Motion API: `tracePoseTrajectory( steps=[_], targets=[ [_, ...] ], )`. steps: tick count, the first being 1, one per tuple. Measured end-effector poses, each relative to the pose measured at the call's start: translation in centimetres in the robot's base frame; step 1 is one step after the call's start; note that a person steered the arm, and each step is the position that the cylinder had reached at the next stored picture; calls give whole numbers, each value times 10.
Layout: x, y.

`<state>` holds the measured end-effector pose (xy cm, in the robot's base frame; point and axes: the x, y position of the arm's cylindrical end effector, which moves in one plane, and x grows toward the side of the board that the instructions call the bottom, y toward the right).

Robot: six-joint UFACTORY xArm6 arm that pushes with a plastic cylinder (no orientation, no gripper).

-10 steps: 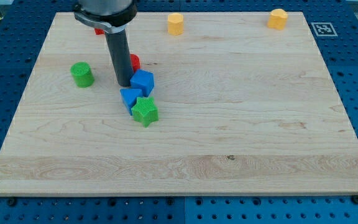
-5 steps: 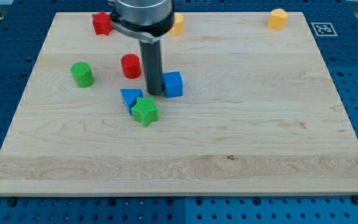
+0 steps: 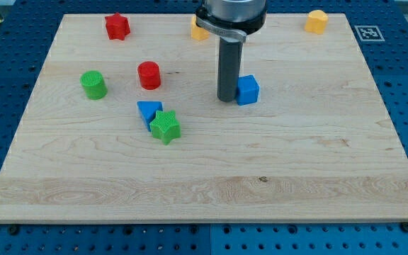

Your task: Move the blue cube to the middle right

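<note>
The blue cube (image 3: 247, 90) sits on the wooden board (image 3: 296, 156), a little right of the board's centre and above its mid-height. My tip (image 3: 227, 98) touches the cube's left side. The dark rod rises from the tip to the view's top and hides part of a yellow block behind it.
A blue triangle (image 3: 148, 111) and a green star (image 3: 165, 126) touch each other left of centre. A red cylinder (image 3: 149, 74), a green cylinder (image 3: 93, 84) and a red star (image 3: 117, 26) lie further left. Yellow blocks sit at the top edge (image 3: 197, 30) and top right (image 3: 316, 21).
My tip and the blue cube have slid together to the view's right, away from the blue triangle and green star. The red star and red cylinder, once hidden by the arm, now show.
</note>
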<state>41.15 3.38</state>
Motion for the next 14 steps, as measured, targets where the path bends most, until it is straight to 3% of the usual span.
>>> tracePoseTrajectory(
  steps=[3, 5, 10, 12, 14],
  targets=[
    [-7, 55],
    [9, 70],
    [34, 176],
    [33, 166],
    [32, 82]
  ],
)
